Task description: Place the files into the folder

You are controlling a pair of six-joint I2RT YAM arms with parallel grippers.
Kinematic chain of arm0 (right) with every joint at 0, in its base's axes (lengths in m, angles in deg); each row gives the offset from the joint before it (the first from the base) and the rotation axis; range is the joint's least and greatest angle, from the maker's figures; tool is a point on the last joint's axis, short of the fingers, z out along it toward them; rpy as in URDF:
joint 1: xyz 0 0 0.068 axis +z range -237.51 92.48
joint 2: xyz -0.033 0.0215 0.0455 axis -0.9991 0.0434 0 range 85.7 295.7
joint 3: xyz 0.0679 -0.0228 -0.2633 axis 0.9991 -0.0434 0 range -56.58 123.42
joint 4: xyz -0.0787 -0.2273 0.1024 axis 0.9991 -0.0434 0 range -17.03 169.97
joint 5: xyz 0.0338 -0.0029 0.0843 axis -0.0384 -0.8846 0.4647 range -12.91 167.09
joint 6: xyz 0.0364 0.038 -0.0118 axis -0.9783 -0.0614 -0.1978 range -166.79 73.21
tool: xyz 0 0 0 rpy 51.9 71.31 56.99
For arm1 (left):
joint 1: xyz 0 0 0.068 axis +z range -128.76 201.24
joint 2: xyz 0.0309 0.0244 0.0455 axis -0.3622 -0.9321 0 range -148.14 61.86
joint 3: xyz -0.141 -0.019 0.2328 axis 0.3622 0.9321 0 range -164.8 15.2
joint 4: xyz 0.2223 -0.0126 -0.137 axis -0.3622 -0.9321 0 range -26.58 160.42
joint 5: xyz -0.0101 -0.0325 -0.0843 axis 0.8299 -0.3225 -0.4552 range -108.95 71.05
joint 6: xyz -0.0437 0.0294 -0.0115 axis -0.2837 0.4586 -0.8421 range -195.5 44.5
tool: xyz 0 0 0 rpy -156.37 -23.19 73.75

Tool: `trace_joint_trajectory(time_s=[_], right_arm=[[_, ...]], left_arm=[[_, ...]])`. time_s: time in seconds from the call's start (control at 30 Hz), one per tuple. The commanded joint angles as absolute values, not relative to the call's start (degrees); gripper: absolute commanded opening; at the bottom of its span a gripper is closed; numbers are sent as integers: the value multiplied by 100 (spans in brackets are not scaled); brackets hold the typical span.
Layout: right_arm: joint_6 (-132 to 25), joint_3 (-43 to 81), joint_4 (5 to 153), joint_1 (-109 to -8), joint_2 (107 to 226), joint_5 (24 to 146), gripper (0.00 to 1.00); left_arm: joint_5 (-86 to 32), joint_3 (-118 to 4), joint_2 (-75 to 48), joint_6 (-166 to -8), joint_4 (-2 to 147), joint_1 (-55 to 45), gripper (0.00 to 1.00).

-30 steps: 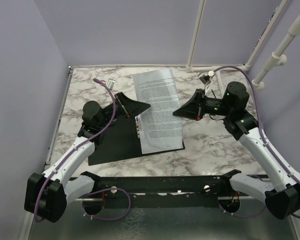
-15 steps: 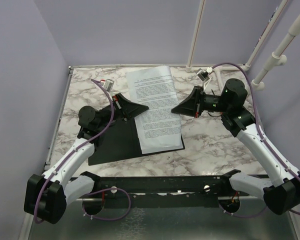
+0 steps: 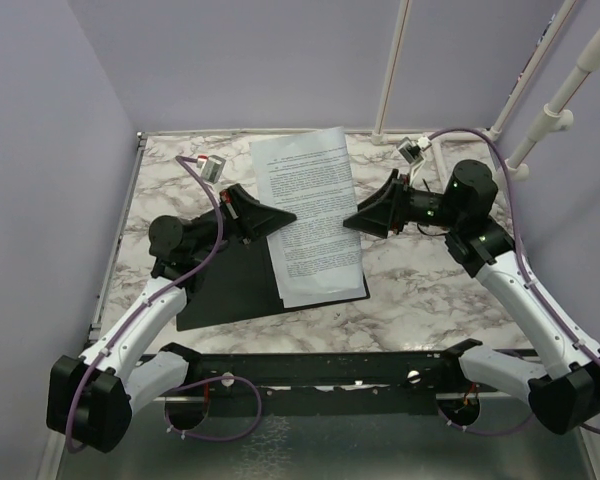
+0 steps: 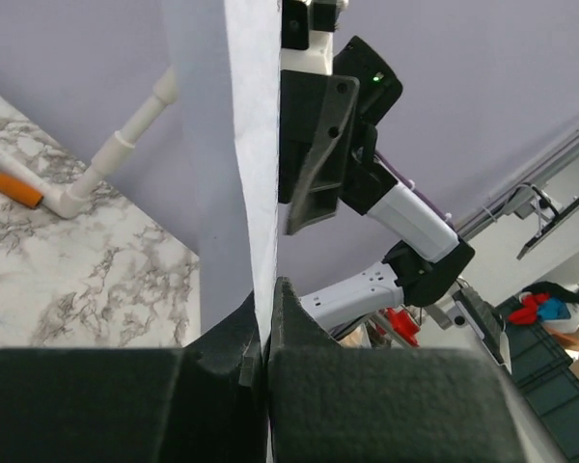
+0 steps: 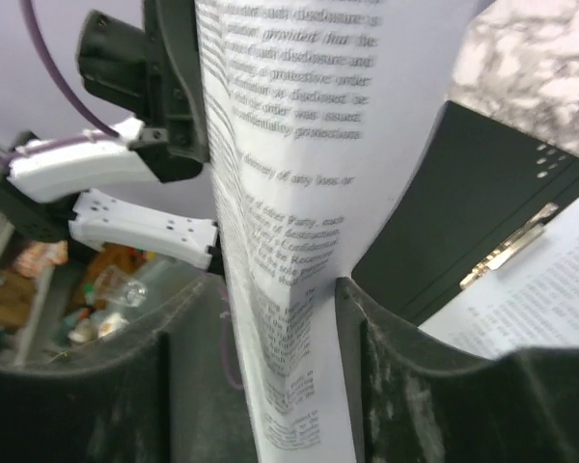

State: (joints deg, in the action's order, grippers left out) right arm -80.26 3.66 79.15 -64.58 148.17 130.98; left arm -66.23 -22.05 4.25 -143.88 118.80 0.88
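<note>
One of the files, a printed white sheet (image 3: 302, 185), hangs above the table between my two grippers. My left gripper (image 3: 280, 214) is shut on its left edge; in the left wrist view the fingertips (image 4: 268, 289) pinch the sheet (image 4: 251, 145). My right gripper (image 3: 351, 222) is open. Its jaws stand apart with the sheet (image 5: 289, 145) between them, and the right finger (image 5: 367, 318) touches the paper. The black folder (image 3: 225, 285) lies open on the table below. A second sheet (image 3: 325, 275) rests on its right half, beside the metal clip (image 5: 507, 253).
The marble table (image 3: 430, 290) has purple walls on its left and far sides. White pipes (image 3: 555, 110) stand at the back right corner. An orange-handled tool (image 4: 19, 188) lies by a pipe. A black rail (image 3: 310, 370) runs along the near edge.
My left gripper has closed on the sheet's left edge. My right gripper has opened from its grip on the right edge. The sheet has shifted slightly left.
</note>
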Motion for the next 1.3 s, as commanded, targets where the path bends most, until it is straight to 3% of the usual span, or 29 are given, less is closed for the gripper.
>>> trace_joint_trajectory(time_s=[0.0,0.1,0.3,0.6,0.87,1.2,1.27], right_arm=[[-7886,179,7940,-6453,14604,12903,66],[-7916,18,8197,-6457,14478,12880,83],[-7891,-218,8566,-6456,14145,12860,99],[-8801,-670,10308,-6455,13988,13586,100],[-10400,-1287,13276,-6444,13864,14473,100],[-11285,-1461,14613,-6449,13781,14641,100],[-11312,-1481,14603,-6448,13704,14633,96]], left_arm=[[-7095,-2679,600,-14608,12288,102,0],[-7401,-2906,629,-14626,12289,102,0],[-7951,-3229,714,-14643,12290,67,0],[-8284,-3640,780,-14629,12289,-329,0],[-8463,-3833,786,-14560,12289,-580,0],[-8364,-3934,645,-14470,12289,-709,0],[-8314,-3906,625,-14431,12273,-706,0]])
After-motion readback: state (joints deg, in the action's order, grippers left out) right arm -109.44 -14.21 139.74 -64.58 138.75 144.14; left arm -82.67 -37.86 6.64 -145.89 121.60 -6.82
